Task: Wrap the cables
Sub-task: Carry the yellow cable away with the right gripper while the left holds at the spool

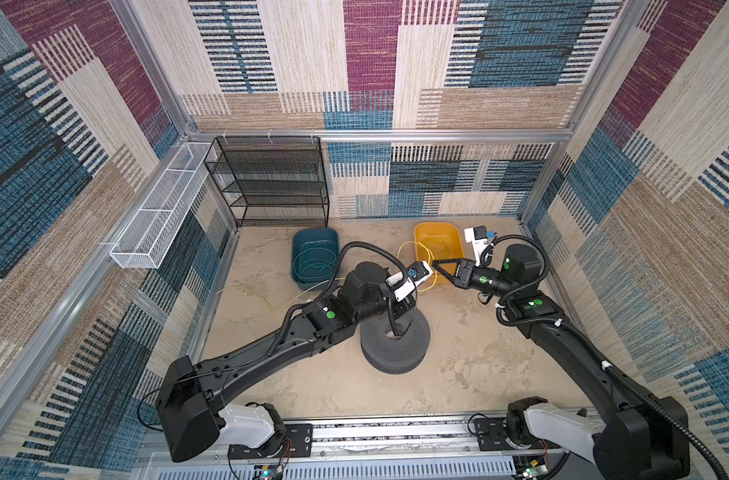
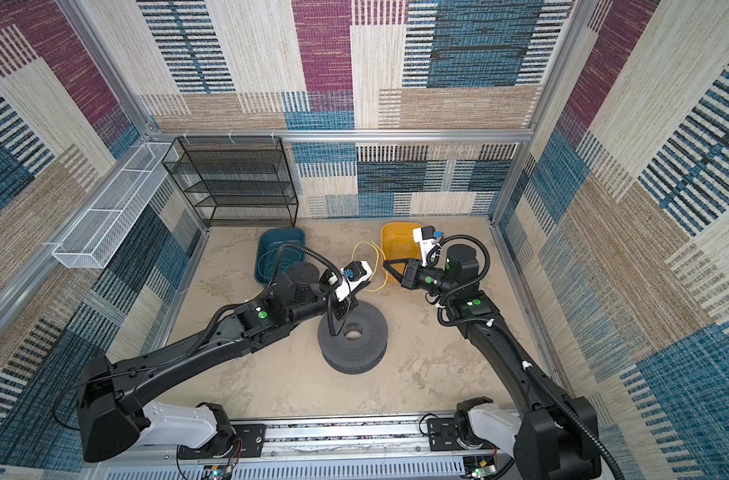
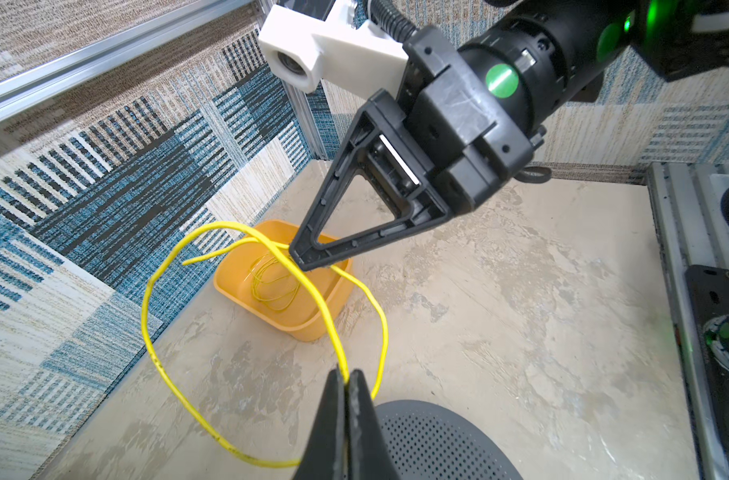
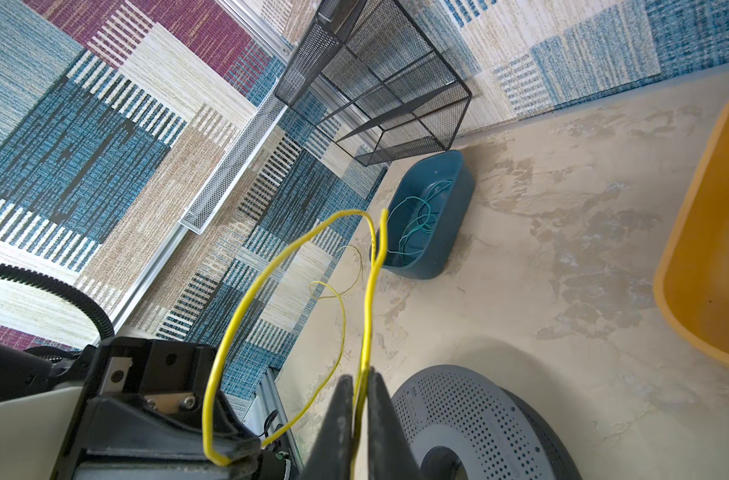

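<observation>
The yellow cable [image 3: 146, 309] hangs in the air as one wide loop between your two claws. It is over the middle of the table, just in front of the yellow tub [image 3: 230, 291] at the far right and above the far edge of the grey reel [image 1: 396, 345].

Please watch these risks. The cable is thin and looks springy, so I think the loop will jump open if one claw lets go before the other claw has both strands. If you pull the claws apart too strongly, the strand can slide out through the fingers. The two claws are very near to each other, so a small wrong move can knock them together. The loop also hangs close to the tub, where more cables [image 3: 271, 286] lie coiled, and it could catch on the rim or on them.

The left claw [image 3: 346, 382] is fully clenched and pinches one strand of the loop between its tips. The right claw [image 4: 360, 380] is also pressed together, with the cable between its fingers. In the left wrist view its tip [image 3: 302, 257] sits where two strands cross. I cannot tell whether it grips both strands or only one.
</observation>
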`<state>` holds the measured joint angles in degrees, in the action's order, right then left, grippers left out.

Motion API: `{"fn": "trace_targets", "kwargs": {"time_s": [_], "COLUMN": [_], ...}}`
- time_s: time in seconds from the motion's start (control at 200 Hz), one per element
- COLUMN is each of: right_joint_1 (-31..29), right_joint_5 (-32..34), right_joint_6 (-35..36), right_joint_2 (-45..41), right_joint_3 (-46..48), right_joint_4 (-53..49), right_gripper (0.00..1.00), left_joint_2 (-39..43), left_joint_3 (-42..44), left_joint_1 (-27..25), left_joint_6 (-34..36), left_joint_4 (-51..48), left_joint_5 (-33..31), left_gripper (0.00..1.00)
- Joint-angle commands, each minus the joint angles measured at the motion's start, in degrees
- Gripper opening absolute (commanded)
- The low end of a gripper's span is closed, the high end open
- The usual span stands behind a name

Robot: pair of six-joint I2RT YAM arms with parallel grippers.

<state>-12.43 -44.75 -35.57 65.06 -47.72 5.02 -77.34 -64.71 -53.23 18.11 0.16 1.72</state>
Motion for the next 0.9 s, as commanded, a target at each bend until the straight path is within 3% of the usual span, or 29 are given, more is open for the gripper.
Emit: {"fn": "trace_targets", "kwargs": {"time_s": [0.0,0.15,0.451,0.651,0.891], "right_joint_1": [-0.1,-0.1,0.4,4.8,11.3], "right_joint_5": [0.3,1.8,15.1,20.3,24.0], "right_joint_6": [-0.8,-1.4,-2.6,-6.5,-9.0], "right_joint_2": [0.5,1.3,0.2,0.6,-1.8], "right_joint_3": [-0.8,-1.7,-4.9,-7.7,-10.8], "right_joint_4": [3.5,4.7,7.0,11.5,12.9], "right_gripper": [0.06,0.01,0.00,0.00,0.00], "left_joint_2": [0.8,2.0,8.8,12.8,12.0], "left_joint_3": [0.1,1.0,9.0,11.4,9.6], "left_joint_1": [0.1,0.1,0.1,0.0,0.0], "left_joint_6": [1.1,1.2,-2.5,-3.2,-0.5], "left_joint_4": [1.2,0.8,-2.5,-6.9,-15.0], "left_joint_5": [-0.7,-1.2,-2.5,-2.9,-3.5], "left_gripper": [0.00,0.00,0.00,0.00,0.00]}}
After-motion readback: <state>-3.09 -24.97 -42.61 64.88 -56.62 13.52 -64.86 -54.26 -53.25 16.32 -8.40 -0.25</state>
